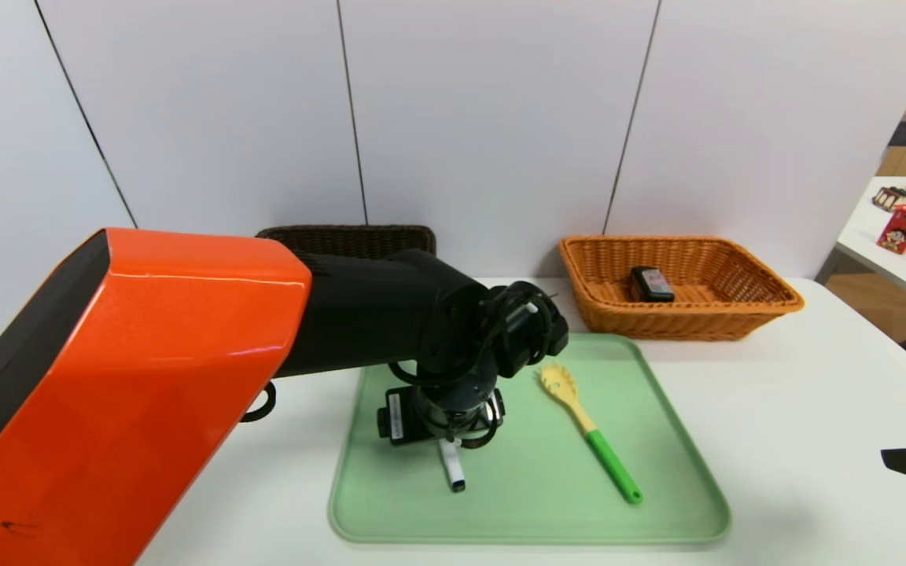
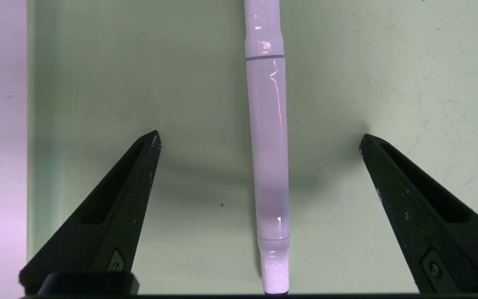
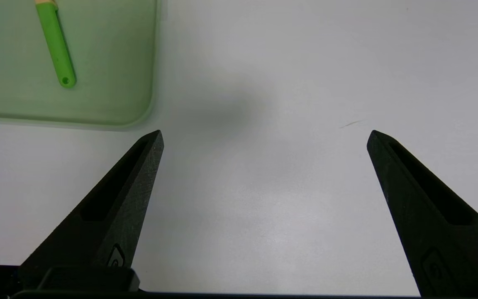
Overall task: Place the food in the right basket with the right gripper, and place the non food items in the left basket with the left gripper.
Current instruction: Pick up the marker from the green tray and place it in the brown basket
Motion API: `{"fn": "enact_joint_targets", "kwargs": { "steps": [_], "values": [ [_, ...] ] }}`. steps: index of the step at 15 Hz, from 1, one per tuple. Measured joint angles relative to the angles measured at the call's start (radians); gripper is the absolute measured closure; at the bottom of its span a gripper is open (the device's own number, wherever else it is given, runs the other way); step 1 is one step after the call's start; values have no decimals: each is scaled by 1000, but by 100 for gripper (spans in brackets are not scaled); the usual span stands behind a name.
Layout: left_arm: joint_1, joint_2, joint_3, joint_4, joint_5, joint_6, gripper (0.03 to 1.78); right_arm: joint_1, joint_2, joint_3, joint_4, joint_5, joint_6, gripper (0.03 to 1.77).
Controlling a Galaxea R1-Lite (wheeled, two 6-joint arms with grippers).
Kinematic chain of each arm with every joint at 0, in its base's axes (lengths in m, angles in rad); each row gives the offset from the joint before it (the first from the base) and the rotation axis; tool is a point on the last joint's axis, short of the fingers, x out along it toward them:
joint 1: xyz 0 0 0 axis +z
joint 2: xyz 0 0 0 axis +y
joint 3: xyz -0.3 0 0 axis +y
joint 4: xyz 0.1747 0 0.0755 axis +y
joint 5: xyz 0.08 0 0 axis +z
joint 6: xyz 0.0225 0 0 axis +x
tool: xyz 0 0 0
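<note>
The marker [image 2: 267, 137] was straddled lengthwise by the left gripper [image 2: 259, 139] — spread wide, nothing held — its axis crossing the closing line.

- Bright, even light is falling from overhead
- Glare is streaking along the marker [image 2: 269, 137]
- Soft shadows are lying on the tray [image 2: 98, 83] and table [image 3: 305, 83]

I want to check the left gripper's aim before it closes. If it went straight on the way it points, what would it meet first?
Most likely the white marker, lying on the green tray and centred between the open left gripper fingers; how much gap remains is unclear.
</note>
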Motion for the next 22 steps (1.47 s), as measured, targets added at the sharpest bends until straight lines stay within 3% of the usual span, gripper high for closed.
{"fn": "enact_joint_targets", "kwargs": {
  "steps": [7, 12, 16, 17, 18, 22],
  "values": [
    [2, -7, 7, 4, 5, 0, 12, 2, 1, 1, 0, 4, 0, 10],
    [2, -17, 12, 20, 7, 0, 74, 6, 7, 1, 0, 5, 0, 10],
    [3, -19, 12, 18, 7, 0, 111, 12, 9, 1, 0, 3, 0, 10],
    [3, -19, 12, 18, 7, -1, 147, 12, 9, 1, 0, 3, 0, 10],
    [2, -19, 12, 18, 8, 0, 161, 12, 9, 1, -1, 3, 0, 10],
    [2, -19, 12, 17, 7, 0, 161, 12, 10, 0, -1, 3, 0, 10]
  ]
}}
